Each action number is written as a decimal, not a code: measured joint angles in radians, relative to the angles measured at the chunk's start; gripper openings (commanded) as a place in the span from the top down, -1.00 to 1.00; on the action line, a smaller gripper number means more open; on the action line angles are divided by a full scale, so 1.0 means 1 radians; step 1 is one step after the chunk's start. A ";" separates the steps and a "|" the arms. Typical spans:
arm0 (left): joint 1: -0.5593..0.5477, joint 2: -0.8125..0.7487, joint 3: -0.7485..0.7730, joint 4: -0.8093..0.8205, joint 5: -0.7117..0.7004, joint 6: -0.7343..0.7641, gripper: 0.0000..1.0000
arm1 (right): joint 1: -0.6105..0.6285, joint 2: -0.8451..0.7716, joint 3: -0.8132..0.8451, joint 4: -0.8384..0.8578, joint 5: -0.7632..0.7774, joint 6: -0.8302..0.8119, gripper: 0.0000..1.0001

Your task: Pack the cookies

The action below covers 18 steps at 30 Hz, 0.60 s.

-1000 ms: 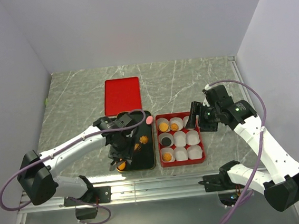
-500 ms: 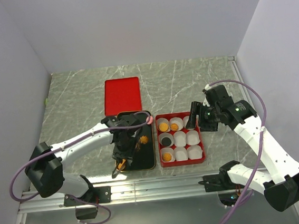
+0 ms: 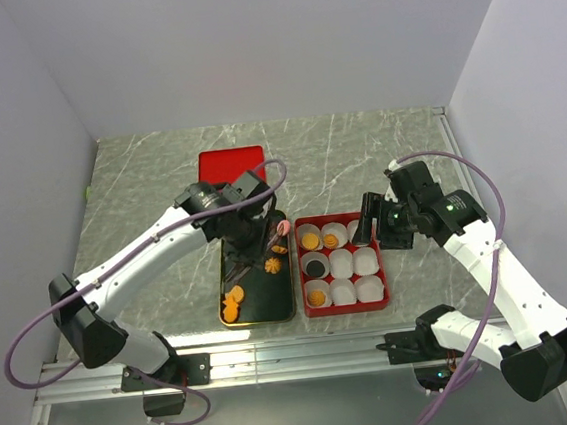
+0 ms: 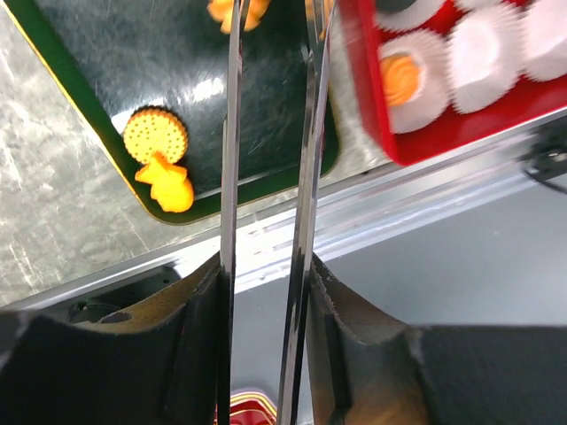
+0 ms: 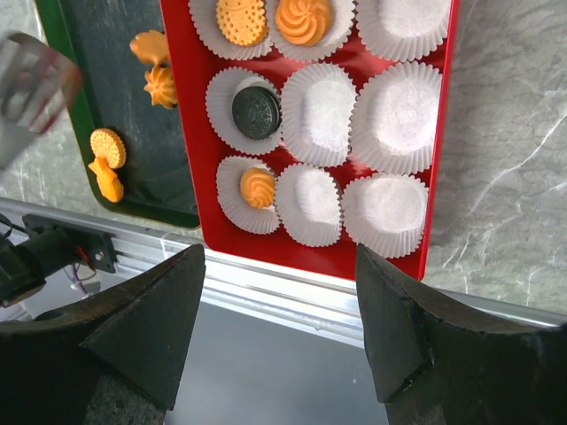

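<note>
Left pincer (image 3: 272, 242) over dark tray (image 3: 259, 320) by near edge of desk (image 3: 140, 186) — part open. Right pincer (image 5: 281, 266) released, above red box (image 5: 182, 133). Cookies (image 5: 303, 19) — four sat in box cups (image 5: 394, 119), rest on tray.

The table (image 3: 140, 186) looks like grey veined stone, smooth, with a soft sheen toward its 6 o'clock edge, where a brushed metal rail (image 3: 307, 353) runs. The tray (image 4: 115, 53) is glossy black, finely scratched, with a green lacquered rim. The box (image 5: 193, 133) is smooth, shiny red. The lid (image 3: 230, 172), at the tray's 12 o'clock, is the same red but duller. The paper cups (image 5: 397, 119) are white, pleated and matt. The round cookie (image 4: 155, 135) is dry and dimpled, the swirl cookie (image 5: 304, 19) ridged, the black cookie (image 5: 257, 112) dull and embossed. The fingers (image 4: 232, 177) of the left gripper (image 4: 275, 11) are thin, mirror-bright metal; the right gripper (image 5: 279, 255) has matt black plastic ones.
</note>
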 measured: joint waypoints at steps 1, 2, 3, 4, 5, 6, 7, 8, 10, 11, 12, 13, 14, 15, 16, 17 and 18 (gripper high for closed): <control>0.000 0.008 0.024 -0.011 0.000 0.000 0.21 | 0.000 0.000 0.000 0.000 0.001 0.000 -0.50; 0.000 0.018 0.051 -0.017 0.000 0.000 0.21 | 0.000 0.000 0.000 0.000 0.001 0.000 -0.50; 0.000 0.026 0.073 -0.020 0.001 0.000 0.21 | 0.000 0.000 0.000 0.000 0.001 0.000 -0.50; 0.000 0.035 0.094 -0.025 0.002 0.000 0.20 | 0.000 0.000 0.000 0.000 0.002 0.000 -0.50; 0.000 0.040 0.109 -0.028 0.002 0.000 0.19 | 0.000 -0.001 0.000 0.000 0.002 0.000 -0.50; 0.000 0.045 0.120 -0.030 0.001 0.000 0.16 | 0.000 -0.001 0.000 0.000 0.002 0.000 -0.50; 0.000 0.047 0.127 -0.032 0.001 0.000 0.09 | 0.000 -0.002 0.000 0.000 0.002 0.000 -0.50; 0.000 0.047 0.128 -0.033 0.000 0.002 0.05 | 0.000 -0.003 0.000 0.000 0.004 0.000 -0.50; 0.000 0.047 0.122 -0.036 0.000 0.001 0.00 | 0.000 -0.008 0.000 0.000 0.006 0.000 -0.50; 0.000 0.047 0.113 -0.035 -0.001 0.000 -0.02 | 0.000 -0.010 0.000 0.000 0.009 0.000 -0.51; 0.000 0.047 0.100 -0.035 -0.001 0.000 -0.03 | 0.000 -0.013 0.000 0.000 0.010 0.000 -0.51; 0.000 0.047 0.074 -0.027 -0.002 -0.001 -0.04 | 0.000 -0.016 0.000 0.000 0.012 0.000 -0.51; 0.000 0.047 0.046 -0.026 -0.003 -0.001 -0.05 | 0.000 -0.020 0.000 0.000 0.017 -0.001 -0.51; 0.000 0.047 0.020 -0.026 -0.003 -0.001 -0.05 | 0.000 -0.022 0.000 0.000 0.018 -0.001 -0.51; 0.000 0.046 -0.015 -0.014 -0.002 -0.002 -0.05 | 0.000 -0.026 0.000 0.000 0.020 -0.001 -0.51; 0.000 0.046 -0.042 -0.012 -0.002 -0.003 -0.05 | 0.000 -0.030 0.000 0.000 0.023 -0.001 -0.51; 0.000 0.046 -0.076 -0.006 0.000 -0.005 -0.05 | 0.000 -0.033 0.000 0.000 0.025 -0.001 -0.51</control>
